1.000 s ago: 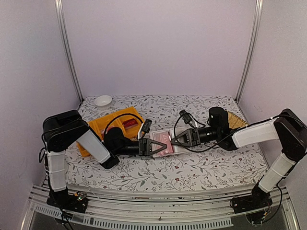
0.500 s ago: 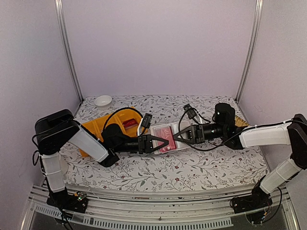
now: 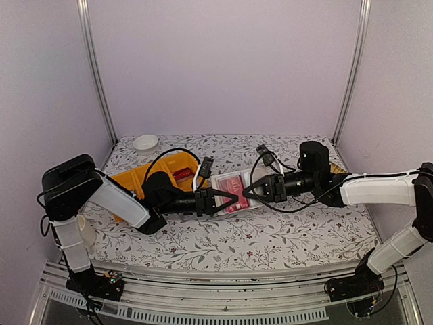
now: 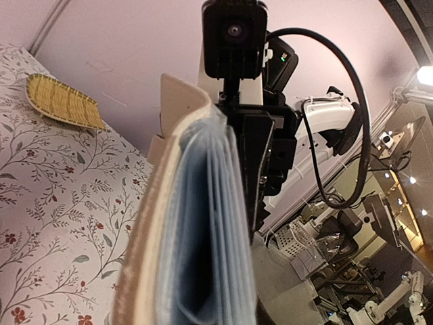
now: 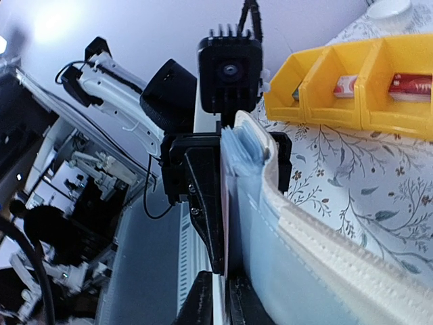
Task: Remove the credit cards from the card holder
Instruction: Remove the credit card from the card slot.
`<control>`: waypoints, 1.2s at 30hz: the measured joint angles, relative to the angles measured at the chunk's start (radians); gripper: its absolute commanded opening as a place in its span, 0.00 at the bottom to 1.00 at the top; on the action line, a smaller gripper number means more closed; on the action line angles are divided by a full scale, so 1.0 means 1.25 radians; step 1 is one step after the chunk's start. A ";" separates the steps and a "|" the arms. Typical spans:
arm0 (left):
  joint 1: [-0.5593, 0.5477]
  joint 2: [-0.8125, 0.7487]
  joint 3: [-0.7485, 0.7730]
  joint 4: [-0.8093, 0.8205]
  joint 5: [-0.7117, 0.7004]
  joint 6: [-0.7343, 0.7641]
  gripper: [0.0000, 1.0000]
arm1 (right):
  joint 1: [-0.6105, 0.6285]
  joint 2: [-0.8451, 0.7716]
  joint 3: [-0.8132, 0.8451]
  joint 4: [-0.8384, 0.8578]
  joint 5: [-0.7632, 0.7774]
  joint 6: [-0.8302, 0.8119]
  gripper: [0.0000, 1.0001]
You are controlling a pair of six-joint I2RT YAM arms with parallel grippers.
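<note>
The card holder (image 3: pixel 238 196) hangs between my two grippers well above the floral table, with a red credit card (image 3: pixel 229 186) on its top face. My left gripper (image 3: pixel 223 201) is shut on the holder's left end. In the left wrist view the holder (image 4: pixel 196 223) shows edge-on, with a whitish cover and pale blue leaves. My right gripper (image 3: pixel 247 191) meets it from the right. In the right wrist view that gripper (image 5: pixel 224 305) is shut on the card's thin reddish edge (image 5: pixel 224 223), beside the holder's blue sleeves (image 5: pixel 284 271). The left gripper's black fingers (image 5: pixel 203 196) clamp the far end.
A yellow bin (image 3: pixel 145 179) with several compartments sits at the left behind my left arm, with red cards (image 5: pixel 411 87) in it. A white bowl (image 3: pixel 145 142) stands at the back left. A straw basket (image 4: pixel 61 101) lies at the back right, by my right arm.
Both arms have lifted the holder slightly. The right gripper's jaws, wider a second ago, have closed on the red card's edge.
</note>
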State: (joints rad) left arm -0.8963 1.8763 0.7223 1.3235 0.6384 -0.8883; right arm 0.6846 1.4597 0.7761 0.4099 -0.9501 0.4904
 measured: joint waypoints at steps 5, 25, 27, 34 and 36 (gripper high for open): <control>-0.003 -0.021 -0.002 -0.006 -0.004 0.019 0.13 | 0.003 -0.016 0.003 -0.006 0.013 -0.016 0.02; -0.017 -0.069 -0.012 -0.035 0.020 0.084 0.03 | -0.024 -0.070 0.003 -0.061 -0.034 -0.039 0.03; -0.017 -0.073 -0.017 -0.038 0.018 0.092 0.00 | -0.027 -0.078 0.003 -0.070 -0.042 -0.046 0.03; -0.020 -0.080 -0.019 -0.046 0.018 0.097 0.05 | -0.027 -0.086 0.014 -0.114 -0.043 -0.072 0.04; -0.020 -0.080 -0.020 -0.045 0.019 0.097 0.07 | -0.030 -0.094 0.018 -0.137 -0.043 -0.085 0.04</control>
State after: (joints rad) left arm -0.9218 1.7767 0.6979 1.2667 0.6624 -0.7666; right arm 0.6472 1.3426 0.7986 0.2382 -1.0039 0.3847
